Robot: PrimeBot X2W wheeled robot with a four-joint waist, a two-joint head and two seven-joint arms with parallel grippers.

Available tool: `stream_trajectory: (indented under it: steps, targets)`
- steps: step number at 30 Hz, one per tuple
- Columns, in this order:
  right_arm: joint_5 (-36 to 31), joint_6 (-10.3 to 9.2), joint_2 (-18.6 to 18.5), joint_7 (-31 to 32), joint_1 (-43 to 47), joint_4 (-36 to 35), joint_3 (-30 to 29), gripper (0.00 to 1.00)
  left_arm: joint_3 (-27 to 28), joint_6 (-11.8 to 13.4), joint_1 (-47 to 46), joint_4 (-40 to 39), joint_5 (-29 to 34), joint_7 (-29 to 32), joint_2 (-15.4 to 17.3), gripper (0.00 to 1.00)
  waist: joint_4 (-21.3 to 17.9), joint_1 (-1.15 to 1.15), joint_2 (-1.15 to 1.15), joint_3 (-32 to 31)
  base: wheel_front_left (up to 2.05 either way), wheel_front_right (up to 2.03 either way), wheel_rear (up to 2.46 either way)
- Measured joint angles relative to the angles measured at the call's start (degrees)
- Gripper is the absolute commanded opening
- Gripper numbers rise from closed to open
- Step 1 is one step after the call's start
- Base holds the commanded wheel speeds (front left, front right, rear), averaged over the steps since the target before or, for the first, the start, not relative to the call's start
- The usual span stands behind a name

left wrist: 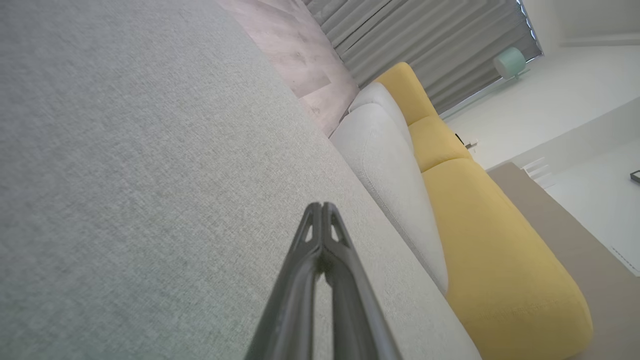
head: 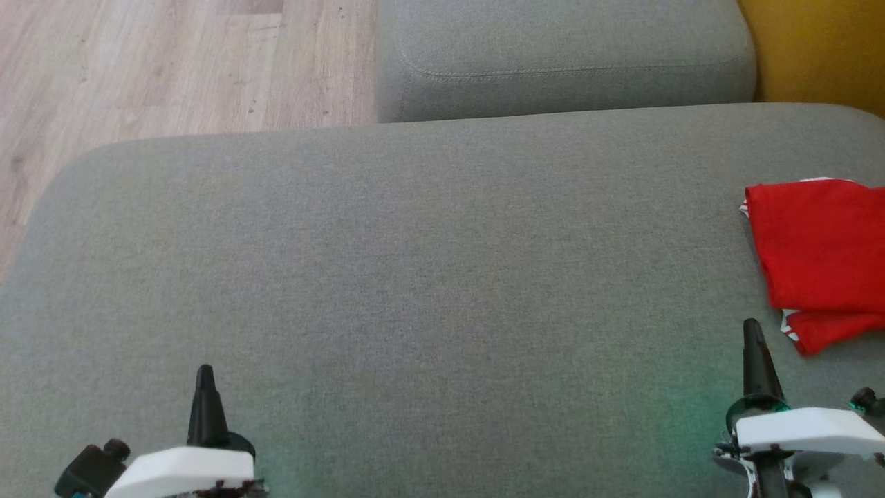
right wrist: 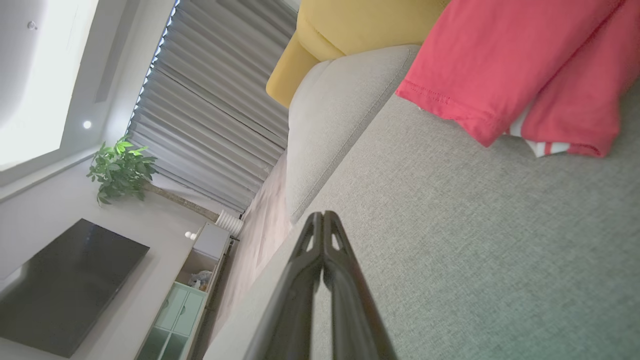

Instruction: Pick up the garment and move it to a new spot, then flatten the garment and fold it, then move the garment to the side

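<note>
My left pincer [head: 205, 373] sits low at the near left corner of the grey sofa seat [head: 415, 277]. Its 2 fingers are pressed tight together with nothing between them.

At the near right corner, my right pincer [head: 752, 326] is closed the same way and holds nothing. Its tip points past the left side of the red garment [head: 819, 242] and is near its closest edge but not touching it. The garment lies against the seat's right edge, stacked in flat layers. A stitched hem faces me, and a bit of white-striped trim peeks out at its near corner.

Judging by that neat stack at the side, I take the fold and the move aside to be done, so the last step looks complete. The next move calls for little. If the stack needs squaring, my right pincer would have to open, reach forward and pinch the near hem.

The garment's right part is cut off by the head view's edge, so I cannot tell whether it overhangs the seat. I also cannot tell what kind of garment it is or how many layers the stack has.
</note>
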Motion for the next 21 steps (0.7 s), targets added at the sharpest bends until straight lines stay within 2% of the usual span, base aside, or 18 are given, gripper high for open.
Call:
stream_trajectory:
  steps: [21]
  targets:
    - [14.4,0.0,-0.1,3.3,-2.7,1.5,-1.9,0.0,2.5,-2.4,-2.7,1.9,-13.5,3.5,0.0,0.0,-0.8,0.0,0.0,0.0,0.0,0.0,0.0]
